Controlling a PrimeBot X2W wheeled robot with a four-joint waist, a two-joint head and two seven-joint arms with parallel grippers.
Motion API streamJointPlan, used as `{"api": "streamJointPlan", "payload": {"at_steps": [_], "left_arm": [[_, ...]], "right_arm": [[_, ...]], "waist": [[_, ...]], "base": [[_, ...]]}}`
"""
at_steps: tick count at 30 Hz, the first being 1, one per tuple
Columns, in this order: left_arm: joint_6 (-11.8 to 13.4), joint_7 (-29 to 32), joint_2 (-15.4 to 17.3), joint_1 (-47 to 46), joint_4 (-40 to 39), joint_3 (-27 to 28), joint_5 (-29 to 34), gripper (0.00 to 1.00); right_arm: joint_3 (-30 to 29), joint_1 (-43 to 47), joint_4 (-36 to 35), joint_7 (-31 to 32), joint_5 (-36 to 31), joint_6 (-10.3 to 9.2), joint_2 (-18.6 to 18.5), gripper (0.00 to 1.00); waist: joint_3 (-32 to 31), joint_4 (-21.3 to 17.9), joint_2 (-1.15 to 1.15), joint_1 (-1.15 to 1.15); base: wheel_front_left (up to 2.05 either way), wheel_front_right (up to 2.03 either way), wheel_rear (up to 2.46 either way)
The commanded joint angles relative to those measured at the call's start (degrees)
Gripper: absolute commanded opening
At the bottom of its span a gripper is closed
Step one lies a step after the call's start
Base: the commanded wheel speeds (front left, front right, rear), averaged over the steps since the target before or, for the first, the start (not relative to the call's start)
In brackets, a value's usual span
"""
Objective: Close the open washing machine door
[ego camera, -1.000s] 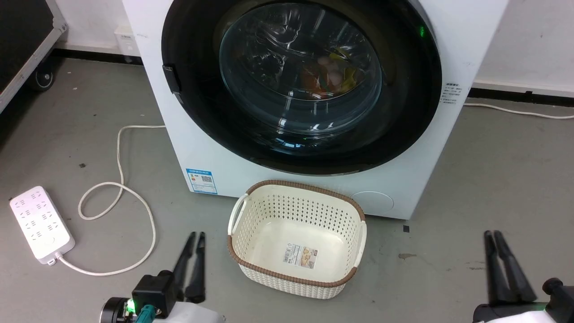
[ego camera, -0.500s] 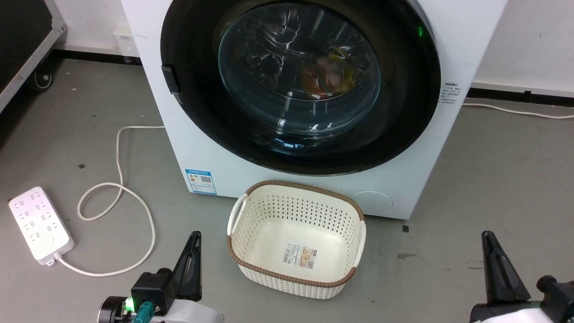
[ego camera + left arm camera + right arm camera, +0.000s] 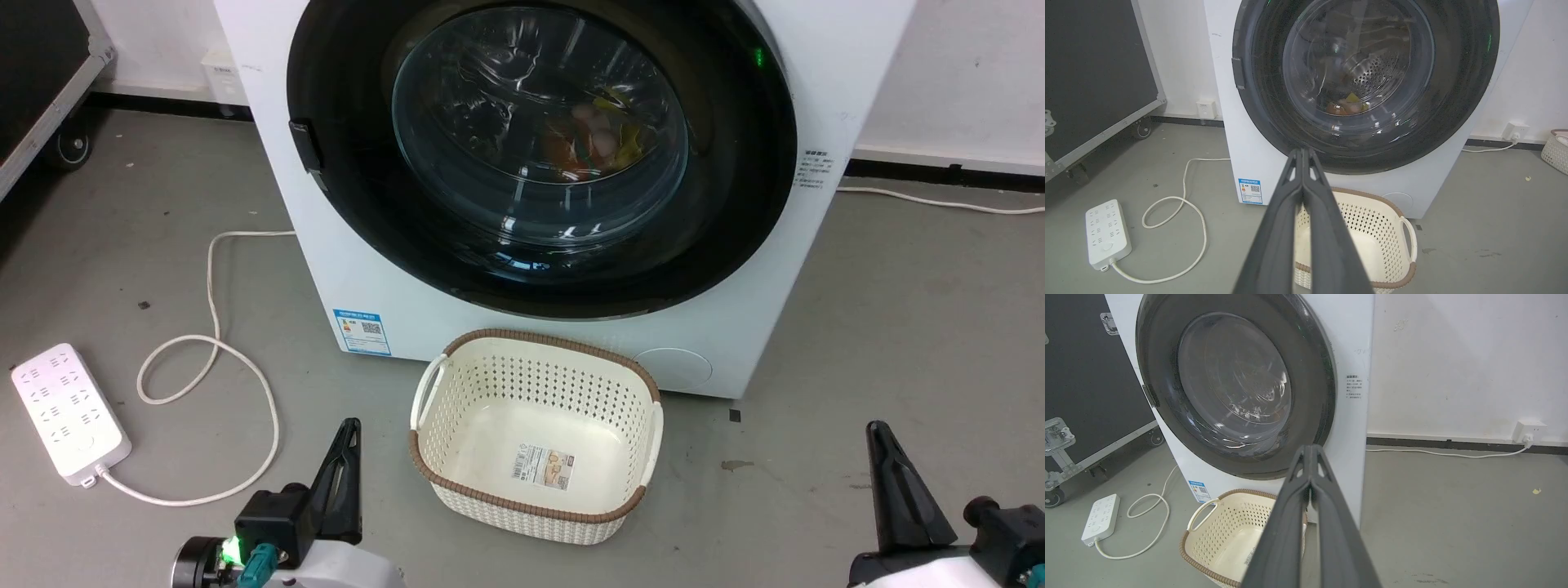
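Plainly, one washing machine [image 3: 326,245] stood at the far centre, its single washing machine door [image 3: 539,147] flush against its front. One cream basket [image 3: 535,336] sat just before it and one power strip [image 3: 69,412] lay left. The left gripper [image 3: 349,433] and right gripper [image 3: 878,437] hung near, fingers pressed together, empty.

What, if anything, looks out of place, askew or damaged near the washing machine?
Nothing looks damaged or spilled. The washing machine door sits flush in the washing machine, and the empty basket stands upright before it. Only the power strip lies loose on the floor to the robot's left, its cable in a loop.
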Motion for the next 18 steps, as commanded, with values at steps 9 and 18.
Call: {"api": "streamJointPlan", "payload": {"at_steps": [9, 18], "left_arm": [[0.05, 1.53, -0.02, -0.10, -0.93, 0.82, 1.16, 0.00], [0.07, 2.58, -0.08, -0.13, -1.49, 1.32, 1.71, 0.00]], "right_arm": [[0.45, -1.47, 0.08, 1.54, -1.24, -0.01, 0.25, 0.00], [0.79, -1.89, 0.10, 2.60, -2.07, -0.02, 0.31, 0.00]], "waist": [[-0.03, -0.29, 0.00, 0.00], [-0.05, -0.54, 0.00, 0.00]], "base": [[0.00, 0.00, 0.00], [0.00, 0.00, 0.00]]}}
